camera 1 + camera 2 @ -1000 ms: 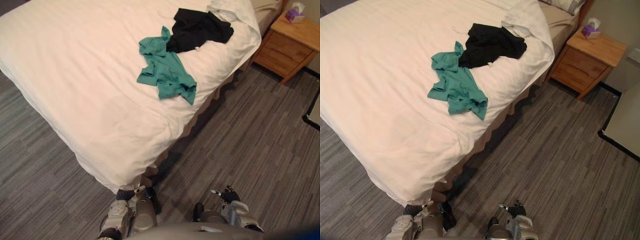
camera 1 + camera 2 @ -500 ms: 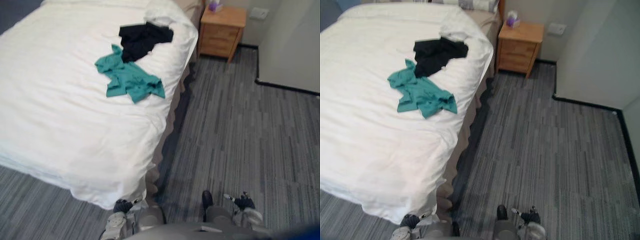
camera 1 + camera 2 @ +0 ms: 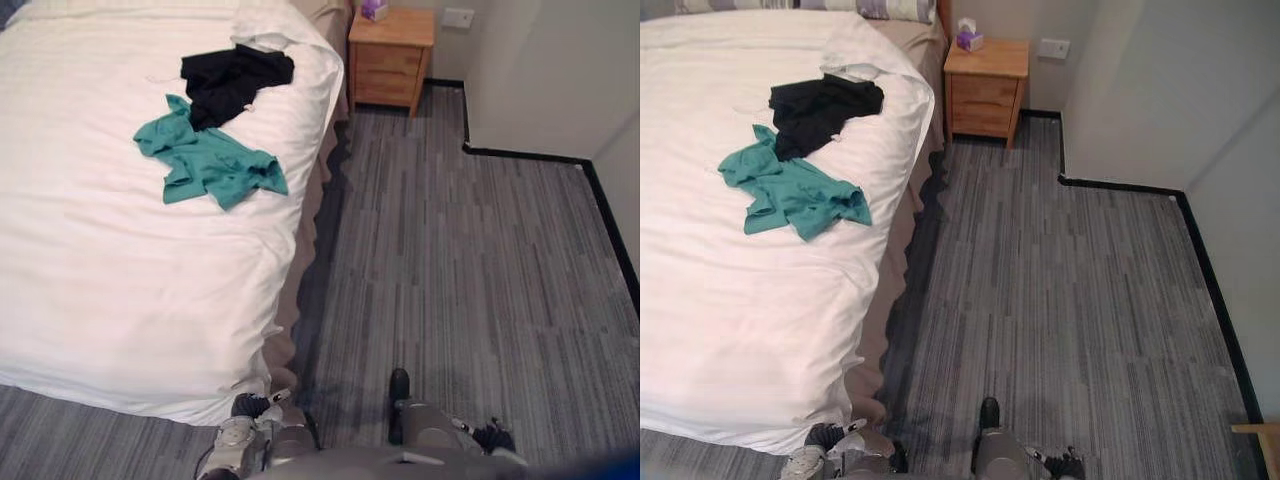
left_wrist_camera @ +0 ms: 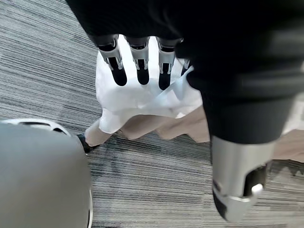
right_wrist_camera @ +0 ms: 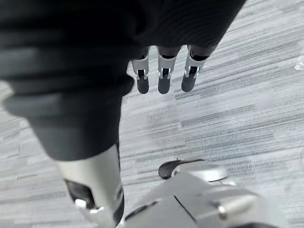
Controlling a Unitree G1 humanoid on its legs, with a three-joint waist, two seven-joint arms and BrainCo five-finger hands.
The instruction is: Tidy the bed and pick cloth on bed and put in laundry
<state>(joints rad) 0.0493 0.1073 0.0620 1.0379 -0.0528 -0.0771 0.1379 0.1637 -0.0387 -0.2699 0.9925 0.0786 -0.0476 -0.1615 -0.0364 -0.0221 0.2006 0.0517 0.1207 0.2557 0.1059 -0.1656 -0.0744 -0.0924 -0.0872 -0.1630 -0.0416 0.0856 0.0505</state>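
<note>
Our left hand [image 4: 141, 71] and right hand [image 5: 162, 80] hang low, fingers straight and loose, holding nothing. Far off to the left on the bed [image 3: 120, 300] lie the green cloth [image 3: 210, 165] and, touching its far side, the black cloth [image 3: 235, 82]. We judge the task barely begun: neither cloth is lifted yet, and the bed's far corner looks rumpled. We can read no writing.
</note>
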